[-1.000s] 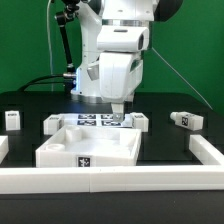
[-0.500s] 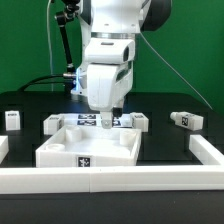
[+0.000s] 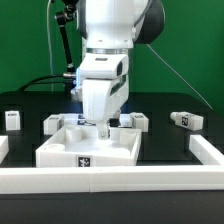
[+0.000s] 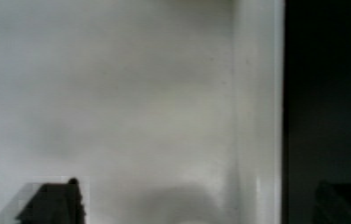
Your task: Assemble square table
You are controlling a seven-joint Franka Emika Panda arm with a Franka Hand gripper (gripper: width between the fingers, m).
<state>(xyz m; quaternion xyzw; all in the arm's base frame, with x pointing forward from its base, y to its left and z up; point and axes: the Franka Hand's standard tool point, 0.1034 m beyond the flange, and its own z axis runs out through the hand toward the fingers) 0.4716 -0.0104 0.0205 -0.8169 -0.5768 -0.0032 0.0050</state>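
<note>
Exterior view. The white robot arm [image 3: 105, 45] holds its hand [image 3: 101, 128] lower and farther toward the exterior view's left than one second ago. Then it hung above the marker board [image 3: 122, 120]. Now its tip reaches the back rim of the large white plastic square slab with raised rim [image 3: 60, 150], and only a small part of the marker board shows beside it.

The slab lies unmoved at the middle of the black counter [image 3: 165, 140], near the front edge and just behind the long white rail [image 3: 120, 181] that borders that edge.

The four small white tagged legs also keep their places, all apart from the slab:
- the first leg [image 3: 12, 120] lies by the counter's edge at the exterior view's left
- the second leg [image 3: 50, 123] lies off the slab's back corner on that side
- the third leg [image 3: 140, 121] lies off the opposite back corner
- the fourth leg [image 3: 182, 119] lies toward the counter's edge at the exterior view's right

A black-and-white tag [image 3: 84, 161] sits on the slab's front edge. It shows a block pattern, and no lettering can be made out at this size.

Wrist view. The hand [image 4: 193, 205] is released. Its dark fingertips [image 4: 47, 205] stand wide apart over a blurred white surface, with a dark band along one side.
</note>
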